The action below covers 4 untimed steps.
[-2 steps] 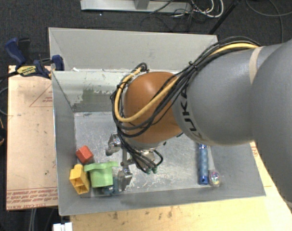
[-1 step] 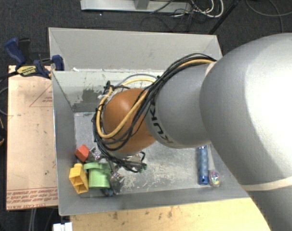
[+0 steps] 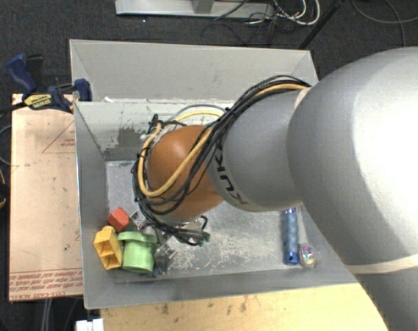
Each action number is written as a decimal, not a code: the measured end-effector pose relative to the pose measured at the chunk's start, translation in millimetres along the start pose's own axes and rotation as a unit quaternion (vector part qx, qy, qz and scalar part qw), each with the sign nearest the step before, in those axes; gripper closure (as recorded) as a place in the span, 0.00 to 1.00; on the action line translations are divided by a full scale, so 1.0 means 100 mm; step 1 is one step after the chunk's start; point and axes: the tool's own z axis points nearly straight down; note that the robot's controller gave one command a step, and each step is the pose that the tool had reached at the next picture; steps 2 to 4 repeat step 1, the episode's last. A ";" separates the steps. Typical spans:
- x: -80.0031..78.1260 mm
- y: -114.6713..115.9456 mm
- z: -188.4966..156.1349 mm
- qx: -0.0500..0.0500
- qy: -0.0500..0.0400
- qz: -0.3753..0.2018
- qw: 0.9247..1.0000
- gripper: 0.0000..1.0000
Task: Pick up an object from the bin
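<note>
My gripper reaches down below the arm's orange cover into the bin's front left corner. It sits right against a light green cylinder-shaped thing. A yellow open-frame block lies just left of the green thing. A small red block lies behind them, close to the cover. How the gripper stands round the green thing is hidden by the cover and cables.
A blue pen-like stick lies at the bin's front right, with a small clear bead-like thing beside its near end. The thick grey arm covers the bin's middle and right. The left and front walls stand close to the gripper.
</note>
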 end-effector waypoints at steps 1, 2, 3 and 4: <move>-0.11 0.01 -1.26 -0.002 0.001 -0.014 1.000 1.00; -0.11 0.01 -1.26 -0.002 0.001 -0.014 1.000 1.00; -0.11 0.01 -1.26 -0.002 0.001 -0.014 1.000 1.00; -0.11 0.01 -1.26 -0.002 0.001 -0.014 1.000 1.00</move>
